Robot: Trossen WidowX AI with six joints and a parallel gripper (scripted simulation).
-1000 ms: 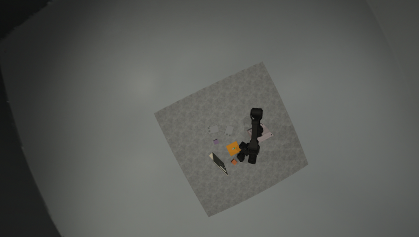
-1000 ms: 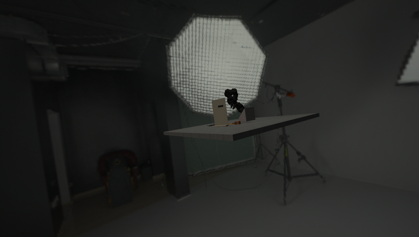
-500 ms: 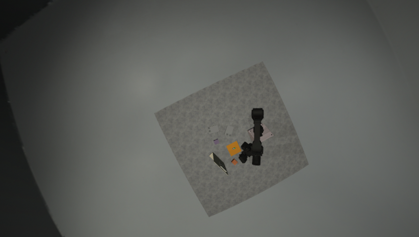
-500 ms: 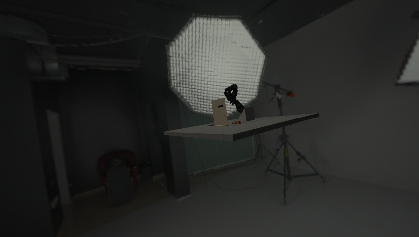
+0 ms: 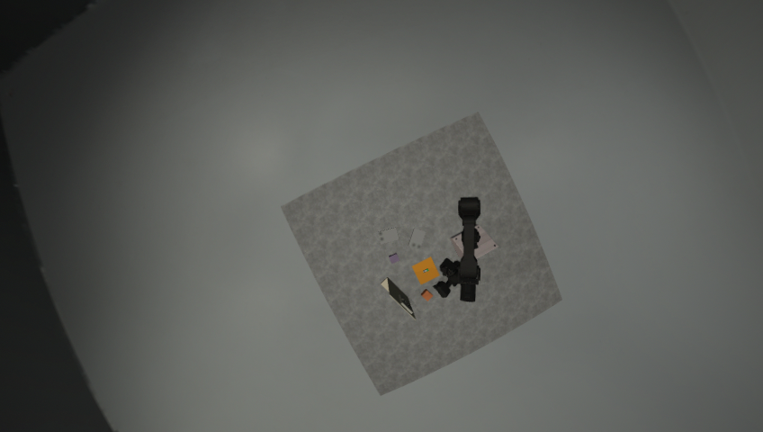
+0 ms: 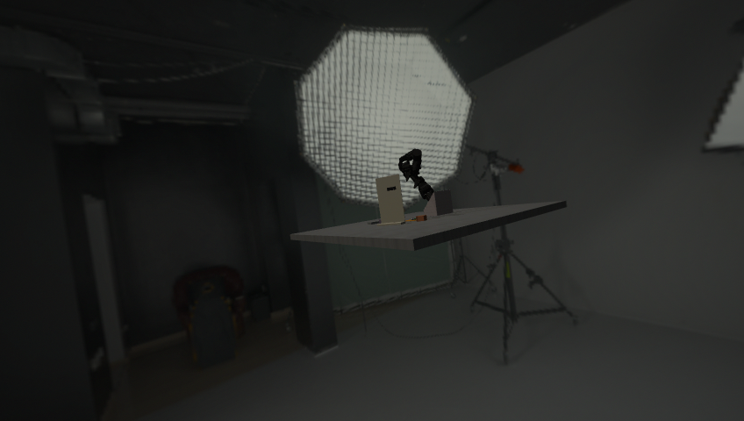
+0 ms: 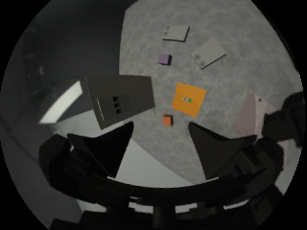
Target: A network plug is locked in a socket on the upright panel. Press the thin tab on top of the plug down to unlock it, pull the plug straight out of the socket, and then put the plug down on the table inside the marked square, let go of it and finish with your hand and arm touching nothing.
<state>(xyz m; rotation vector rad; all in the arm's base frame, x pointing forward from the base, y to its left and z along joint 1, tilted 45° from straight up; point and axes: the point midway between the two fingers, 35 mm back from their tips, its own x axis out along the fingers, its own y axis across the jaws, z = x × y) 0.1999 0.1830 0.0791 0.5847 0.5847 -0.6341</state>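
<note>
The plug (image 5: 426,270) (image 7: 187,100) is a tiny white and green piece. It lies near the middle of the orange marked square (image 5: 421,277) (image 7: 192,109), inside its edges. The upright panel (image 5: 399,297) (image 6: 390,206) (image 7: 139,88) stands to one side of the square, cream behind and dark in front. Dark socket openings (image 7: 116,105) show in its face, with no plug seen in them. My gripper (image 5: 442,277) (image 7: 161,125) is wide open with nothing between its fingers. It hangs well above the table, beside the square, apart from the plug and panel.
An orange block (image 5: 426,294) (image 7: 167,120) sits between panel and square. A purple block (image 5: 393,257) (image 7: 164,59) and two flat grey plates (image 5: 389,235) (image 7: 208,53) lie beyond. A pinkish block (image 5: 486,247) (image 6: 443,203) (image 7: 249,115) stands near the arm.
</note>
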